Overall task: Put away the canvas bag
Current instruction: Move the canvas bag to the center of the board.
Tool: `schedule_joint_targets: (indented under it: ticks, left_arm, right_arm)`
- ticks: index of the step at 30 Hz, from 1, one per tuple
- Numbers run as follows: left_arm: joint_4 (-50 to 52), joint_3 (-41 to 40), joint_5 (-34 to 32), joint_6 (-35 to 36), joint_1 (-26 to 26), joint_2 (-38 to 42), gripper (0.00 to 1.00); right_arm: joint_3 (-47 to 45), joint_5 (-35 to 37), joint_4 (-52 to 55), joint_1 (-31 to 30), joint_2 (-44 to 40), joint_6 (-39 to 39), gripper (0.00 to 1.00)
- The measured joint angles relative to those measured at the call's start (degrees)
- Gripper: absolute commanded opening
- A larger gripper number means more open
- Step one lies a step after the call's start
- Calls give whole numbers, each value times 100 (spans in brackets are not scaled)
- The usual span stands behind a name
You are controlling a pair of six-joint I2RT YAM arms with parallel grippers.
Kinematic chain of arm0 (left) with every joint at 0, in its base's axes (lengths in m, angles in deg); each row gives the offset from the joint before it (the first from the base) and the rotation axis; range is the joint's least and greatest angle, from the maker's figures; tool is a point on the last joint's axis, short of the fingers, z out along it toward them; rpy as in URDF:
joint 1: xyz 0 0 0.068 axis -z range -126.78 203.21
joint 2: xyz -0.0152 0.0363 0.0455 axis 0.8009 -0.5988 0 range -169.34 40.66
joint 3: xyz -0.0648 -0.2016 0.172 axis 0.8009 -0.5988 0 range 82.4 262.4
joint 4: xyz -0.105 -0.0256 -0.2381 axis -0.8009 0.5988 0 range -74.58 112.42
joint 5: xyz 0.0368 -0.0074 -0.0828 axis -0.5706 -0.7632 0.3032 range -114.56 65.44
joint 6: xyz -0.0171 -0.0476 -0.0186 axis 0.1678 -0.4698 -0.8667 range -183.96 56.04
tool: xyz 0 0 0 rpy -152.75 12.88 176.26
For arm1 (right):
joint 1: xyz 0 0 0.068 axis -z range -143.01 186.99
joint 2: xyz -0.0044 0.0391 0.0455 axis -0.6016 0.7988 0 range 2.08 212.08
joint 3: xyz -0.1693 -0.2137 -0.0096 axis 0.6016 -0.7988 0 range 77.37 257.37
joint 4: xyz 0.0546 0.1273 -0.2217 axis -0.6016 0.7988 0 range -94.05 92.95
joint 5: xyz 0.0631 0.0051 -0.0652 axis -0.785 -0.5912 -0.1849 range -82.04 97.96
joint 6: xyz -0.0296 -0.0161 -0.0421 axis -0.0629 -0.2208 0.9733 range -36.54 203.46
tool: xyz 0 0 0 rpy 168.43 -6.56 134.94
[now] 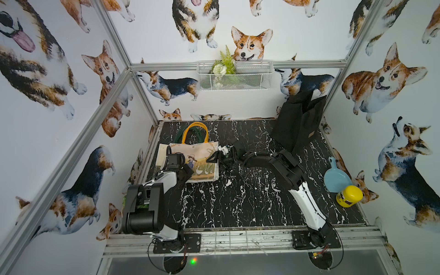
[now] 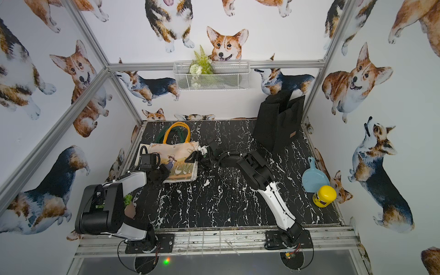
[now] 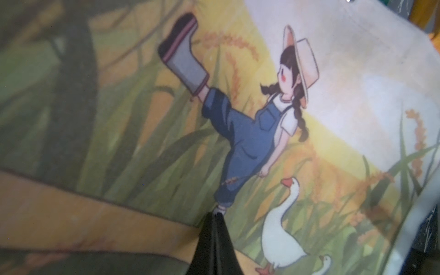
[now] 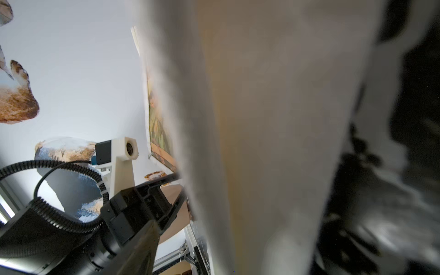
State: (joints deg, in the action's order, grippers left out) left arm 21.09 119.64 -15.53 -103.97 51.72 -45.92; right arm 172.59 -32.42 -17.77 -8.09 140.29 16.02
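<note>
The canvas bag (image 1: 202, 152) (image 2: 181, 152) lies flat at the back left of the black marble table, its print of a girl and geese facing up and its yellow handles pointing toward the back wall. My left gripper (image 1: 188, 172) (image 2: 164, 173) hangs over the bag's near left part. In the left wrist view its fingers (image 3: 215, 238) are shut together, tips against the print (image 3: 262, 119). My right gripper (image 1: 214, 157) (image 2: 194, 158) is open at the bag's right edge. In the right wrist view the bag's pale side (image 4: 262, 119) fills the space beside one finger (image 4: 145, 245); the other finger is hidden.
A tall black fabric bag (image 1: 297, 123) stands open at the back right. A blue dustpan (image 1: 335, 176) and a yellow-lidded jar (image 1: 350, 196) sit along the right edge. A white wire basket (image 1: 235, 75) with greenery hangs on the back wall. A small plant (image 2: 128, 200) sits by the left arm.
</note>
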Motion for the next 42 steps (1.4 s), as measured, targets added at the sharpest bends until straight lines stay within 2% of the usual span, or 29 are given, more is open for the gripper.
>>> schedule_joint_targets:
  ticks: [5, 8, 11, 12, 17, 21, 26, 31, 34, 37, 42]
  left_arm:
    - [-127, 24, 20, 39, 2, -74, 0]
    - [-149, 31, 31, 39, 7, -83, 0]
    - [-149, 46, 31, 42, 9, -94, 0]
    - [-151, 52, 26, 42, 9, -101, 0]
    - [-109, 90, 2, 39, 9, -81, 0]
    - [46, 131, -52, 44, 7, 2, 0]
    - [417, 232, -68, 103, 11, 232, 0]
    - [1196, 560, -17, 273, 39, 892, 0]
    - [1517, 835, -175, 409, 37, 1263, 0]
    - [1816, 1078, -214, 533, 39, 1449, 0]
    - [2052, 1261, -181, 595, 39, 1609, 0]
  right_arm:
    - [417, 166, 87, -136, 214, -219, 74]
    - [402, 140, -177, -197, 275, -448, 67]
    - [363, 28, -590, -293, 385, -763, 46]
    - [363, -22, -726, -321, 428, -866, 41]
    - [588, -186, -966, -437, 621, -1248, 31]
    - [820, -238, -949, -509, 675, -1353, 0]
    - [927, -304, -831, -507, 704, -1449, 0]
    - [11, -459, -1005, -286, 151, -1484, 0]
    - [-1143, -588, -1034, 107, -627, -1357, 0]
    - [-2389, -501, -682, 557, -1676, -885, 0]
    - [-3670, -166, 1091, 1060, -3545, 566, 0]
